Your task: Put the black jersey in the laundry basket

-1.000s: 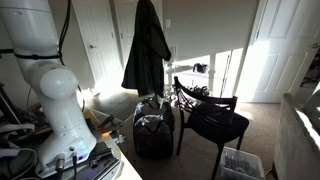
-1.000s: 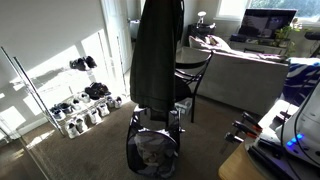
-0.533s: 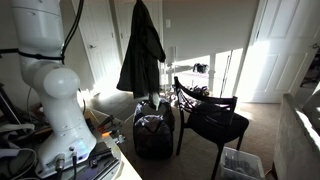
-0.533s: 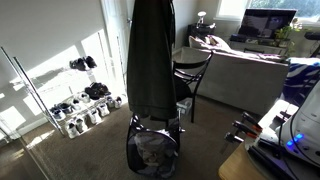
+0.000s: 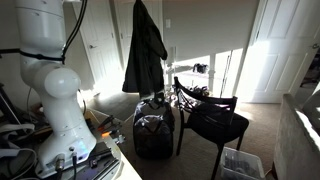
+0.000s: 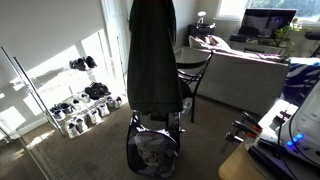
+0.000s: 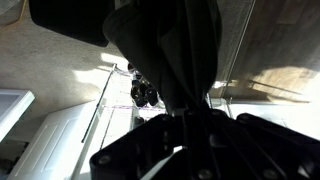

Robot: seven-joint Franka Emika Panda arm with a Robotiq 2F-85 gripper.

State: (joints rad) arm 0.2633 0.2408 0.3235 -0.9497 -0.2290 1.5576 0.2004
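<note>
The black jersey (image 5: pixel 145 55) hangs limp from above, its top out of frame, its lower hem just above the laundry basket (image 5: pixel 153 133). In the other exterior view the jersey (image 6: pixel 152 60) hangs straight over the dark round basket (image 6: pixel 152 152), which has pale markings. In the wrist view my gripper (image 7: pixel 185 125) is shut on the dark cloth of the jersey (image 7: pixel 175 50), which stretches away from the jaws. The gripper itself is out of frame in both exterior views.
A black wooden chair (image 5: pixel 210 115) stands right beside the basket. A clear plastic crate (image 5: pixel 240 163) sits on the floor near it. A shoe rack (image 6: pixel 80 100) lines the wall. A sofa (image 6: pixel 245 75) and a desk edge (image 6: pixel 270 150) are nearby.
The hanging jersey has swung slightly sideways and back and still hangs over the basket. The gripper stays shut on it.
</note>
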